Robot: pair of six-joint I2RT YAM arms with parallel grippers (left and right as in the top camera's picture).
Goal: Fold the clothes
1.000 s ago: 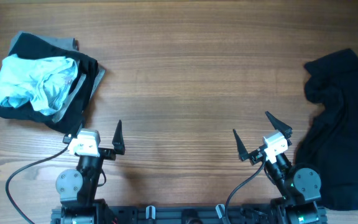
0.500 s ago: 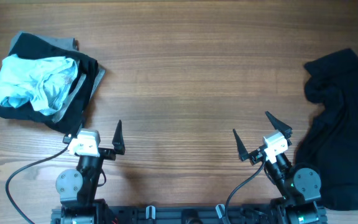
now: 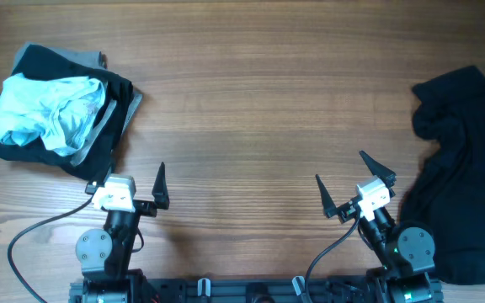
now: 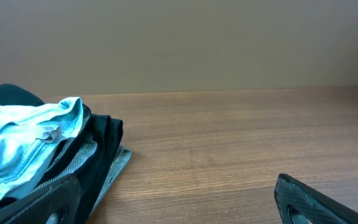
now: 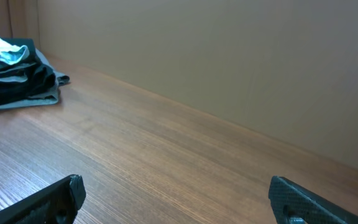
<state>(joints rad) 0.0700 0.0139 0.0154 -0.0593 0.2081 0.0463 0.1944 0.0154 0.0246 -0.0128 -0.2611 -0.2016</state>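
Observation:
A pile of clothes lies at the far left of the table: a crumpled light blue garment [image 3: 49, 111] on top of folded black and grey clothes [image 3: 112, 118]. It also shows in the left wrist view [image 4: 23, 140] and far off in the right wrist view [image 5: 8, 68]. A loose black garment [image 3: 461, 177] lies spread at the right edge. My left gripper [image 3: 133, 178] is open and empty near the front edge, just below the pile. My right gripper [image 3: 343, 181] is open and empty, left of the black garment.
The wooden table [image 3: 259, 101] stretches between the two heaps. The arm bases [image 3: 99, 248] and cables sit at the front edge. A plain wall [image 4: 179, 43] stands behind the table.

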